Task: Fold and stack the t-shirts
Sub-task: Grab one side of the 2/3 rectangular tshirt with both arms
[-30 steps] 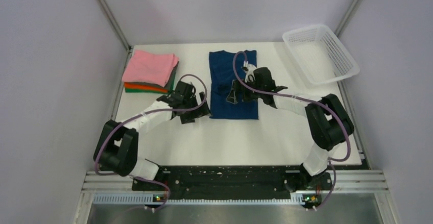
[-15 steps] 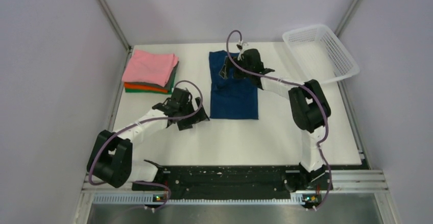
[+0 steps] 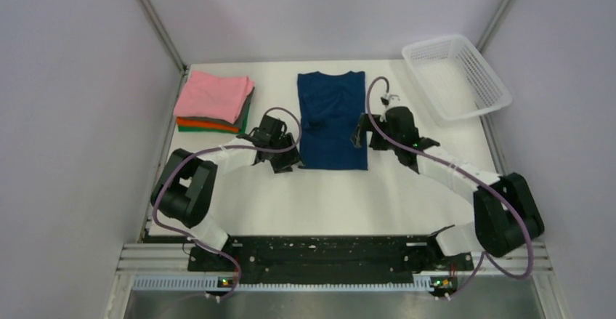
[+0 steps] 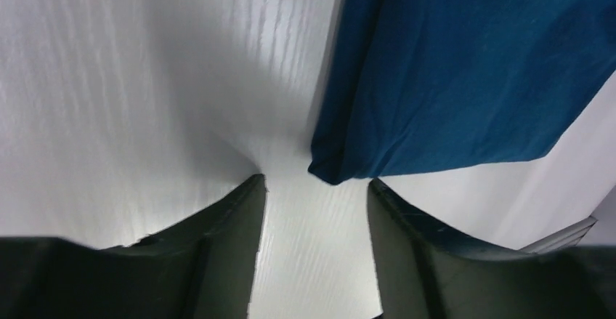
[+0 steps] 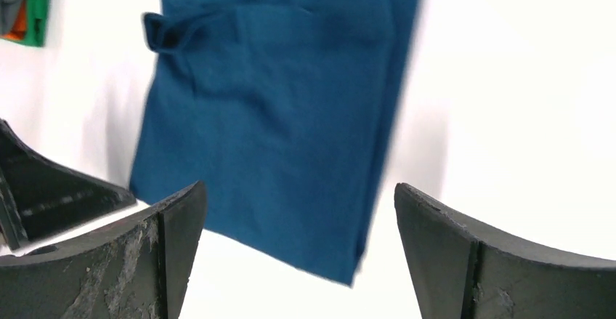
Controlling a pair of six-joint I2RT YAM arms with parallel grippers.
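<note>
Left gripper (image 4: 316, 183), fingers apart, is hovering at the navy t-shirt's (image 3: 332, 119) near left corner; right gripper (image 5: 298, 190), apart too, beside its right edge.

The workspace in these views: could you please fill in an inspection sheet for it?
Surface: white table, no stains seen.
Job's things: navy t-shirt lies folded lengthwise mid-table, with a small pucker on its left edge; folded stack at far left, pink on top, orange and green below.
Clutter: white mesh basket at far right, nothing seen inside.
Grippers: left gripper open, low at the shirt's near left corner; right gripper open, by the shirt's right edge; neither holds cloth.
Cables: left purple cable and right purple cable loop off the wrists, no snag seen.
Surroundings: pale walls, metal frame posts.
</note>
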